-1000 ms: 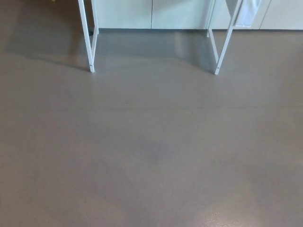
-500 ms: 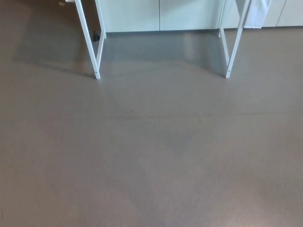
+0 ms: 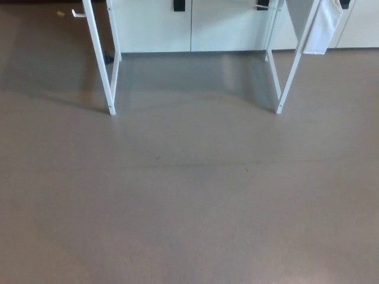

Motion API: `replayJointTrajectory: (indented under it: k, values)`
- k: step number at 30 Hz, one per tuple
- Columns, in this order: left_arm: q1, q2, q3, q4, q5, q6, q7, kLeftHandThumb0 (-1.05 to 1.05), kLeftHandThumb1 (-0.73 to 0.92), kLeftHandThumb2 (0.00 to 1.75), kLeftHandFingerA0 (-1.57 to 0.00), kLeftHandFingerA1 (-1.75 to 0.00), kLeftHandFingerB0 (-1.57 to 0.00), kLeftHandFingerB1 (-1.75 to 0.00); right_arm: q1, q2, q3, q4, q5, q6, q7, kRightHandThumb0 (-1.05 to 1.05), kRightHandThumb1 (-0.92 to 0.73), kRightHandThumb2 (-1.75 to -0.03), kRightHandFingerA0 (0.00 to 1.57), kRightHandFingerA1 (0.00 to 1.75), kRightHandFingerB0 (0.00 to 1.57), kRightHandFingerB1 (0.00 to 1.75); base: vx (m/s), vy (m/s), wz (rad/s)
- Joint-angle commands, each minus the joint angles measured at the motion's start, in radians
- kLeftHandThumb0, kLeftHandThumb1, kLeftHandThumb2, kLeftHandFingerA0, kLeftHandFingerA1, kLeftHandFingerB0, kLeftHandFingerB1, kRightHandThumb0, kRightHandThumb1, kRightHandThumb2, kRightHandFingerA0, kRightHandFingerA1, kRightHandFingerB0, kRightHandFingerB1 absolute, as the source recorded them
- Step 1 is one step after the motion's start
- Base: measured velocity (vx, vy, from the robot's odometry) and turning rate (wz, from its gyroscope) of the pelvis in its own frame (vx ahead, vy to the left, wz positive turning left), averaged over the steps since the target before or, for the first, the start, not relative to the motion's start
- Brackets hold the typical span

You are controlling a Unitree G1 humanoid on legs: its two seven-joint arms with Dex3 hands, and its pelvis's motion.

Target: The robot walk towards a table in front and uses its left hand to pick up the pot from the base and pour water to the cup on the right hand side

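Only the lower part of a table shows at the top of the head view: a white left leg frame (image 3: 100, 62) and a white right leg frame (image 3: 291, 65) standing on the floor. The tabletop, the pot, its base and the cup are all out of frame. Neither of my hands nor any part of my arms appears.
Grey-brown floor (image 3: 189, 201) fills most of the picture. Pale cabinet doors (image 3: 189, 23) with dark handles stand behind the table legs. A white cloth (image 3: 324, 26) hangs at the upper right. A small pale yellow object (image 3: 77, 13) lies at the upper left.
The whole picture has shifted: the table legs sit lower in the frame and more of the cabinets behind them shows, so the camera has moved.
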Motion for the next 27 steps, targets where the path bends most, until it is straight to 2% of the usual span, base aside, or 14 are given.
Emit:
replayJointTrajectory:
  k: [1, 2, 3, 5, 6, 7, 8, 9, 11, 13, 20, 27]
  values:
    - [0.003, 0.006, -0.006, 0.000, -0.012, -0.017, 0.005, 0.16, 0.64, 0.60, -0.34, -0.42, -0.20, -0.34, 0.004, -0.015, -0.003, 0.002, 0.017, 0.002, -0.007, -0.23, -0.66, -0.59, 0.37, 0.41, 0.30, 0.40, 0.19, -0.031, 0.08]
    - [0.003, 0.007, -0.006, 0.000, -0.013, -0.017, 0.005, 0.16, 0.64, 0.60, -0.34, -0.42, -0.20, -0.34, 0.004, -0.015, -0.003, 0.002, 0.018, 0.002, -0.007, -0.23, -0.66, -0.59, 0.37, 0.41, 0.30, 0.40, 0.19, -0.081, 0.08]
    - [0.171, -0.049, -0.119, -0.332, 0.124, -0.081, 0.079, 0.06, 0.55, 0.56, -0.49, -0.44, -0.38, -0.38, 0.011, -0.032, 0.102, 0.035, -0.148, -0.137, -0.114, -0.14, -0.61, -0.57, 0.54, 0.51, 0.36, 0.41, 0.21, -0.079, 0.07]
    - [0.043, 0.020, -0.128, -0.021, 0.143, -0.180, 0.075, 0.11, 0.55, 0.57, -0.48, -0.43, -0.37, -0.37, 0.023, -0.029, 0.124, 0.008, -0.165, -0.140, -0.137, -0.15, -0.60, -0.58, 0.55, 0.54, 0.36, 0.42, 0.19, -0.137, 0.06]
    - [0.021, 0.028, -0.131, 0.024, 0.135, -0.190, 0.076, 0.12, 0.57, 0.57, -0.44, -0.43, -0.36, -0.37, 0.028, -0.029, 0.135, -0.001, -0.167, -0.143, -0.143, -0.15, -0.60, -0.58, 0.54, 0.54, 0.36, 0.43, 0.25, -0.177, 0.04]
    - [0.021, 0.028, -0.138, 0.024, 0.135, -0.199, 0.082, 0.12, 0.55, 0.57, -0.44, -0.42, -0.38, -0.37, 0.024, -0.036, 0.150, 0.022, -0.178, -0.169, -0.144, -0.11, -0.60, -0.57, 0.45, 0.48, 0.34, 0.42, 0.31, -0.151, -0.27]
    - [0.026, 0.028, -0.148, 0.019, 0.139, -0.210, 0.089, 0.12, 0.55, 0.57, -0.44, -0.42, -0.38, -0.37, 0.018, -0.045, 0.164, 0.054, -0.191, -0.199, -0.144, -0.11, -0.60, -0.57, 0.45, 0.48, 0.34, 0.42, 0.34, -0.108, 0.25]
    - [0.026, 0.033, -0.167, 0.032, 0.152, -0.238, 0.100, 0.11, 0.55, 0.57, -0.46, -0.42, -0.39, -0.38, 0.026, -0.049, 0.196, 0.067, -0.223, -0.257, -0.150, -0.11, -0.59, -0.56, 0.39, 0.47, 0.33, 0.43, 0.33, -0.071, 0.47]
    - [0.029, 0.035, -0.189, 0.043, 0.171, -0.278, 0.115, 0.09, 0.54, 0.56, -0.48, -0.43, -0.40, -0.38, 0.035, -0.059, 0.243, 0.079, -0.270, -0.312, -0.177, -0.13, -0.58, -0.56, 0.41, 0.45, 0.33, 0.42, 0.29, -0.089, 0.06]
    - [0.058, 0.051, -0.261, 0.037, 0.264, -0.385, 0.170, 0.00, 0.53, 0.54, -0.51, -0.41, -0.41, -0.37, 0.048, -0.076, 0.324, 0.087, -0.355, -0.373, -0.228, -0.17, -0.58, -0.56, 0.42, 0.43, 0.32, 0.40, 0.21, -0.101, 0.00]
    - [0.058, 0.064, -0.313, 0.055, 0.284, -0.423, 0.218, -0.05, 0.51, 0.54, -0.52, -0.41, -0.42, -0.37, 0.045, -0.083, 0.357, 0.111, -0.348, -0.410, -0.254, -0.17, -0.58, -0.56, 0.42, 0.42, 0.32, 0.39, 0.20, 0.028, -0.11]
    - [0.039, 0.065, -0.317, 0.074, 0.256, -0.431, 0.224, 0.01, 0.52, 0.54, -0.51, -0.42, -0.42, -0.37, 0.042, -0.077, 0.356, 0.099, -0.325, -0.411, -0.261, -0.17, -0.58, -0.56, 0.42, 0.43, 0.33, 0.40, 0.33, 0.185, -0.05]
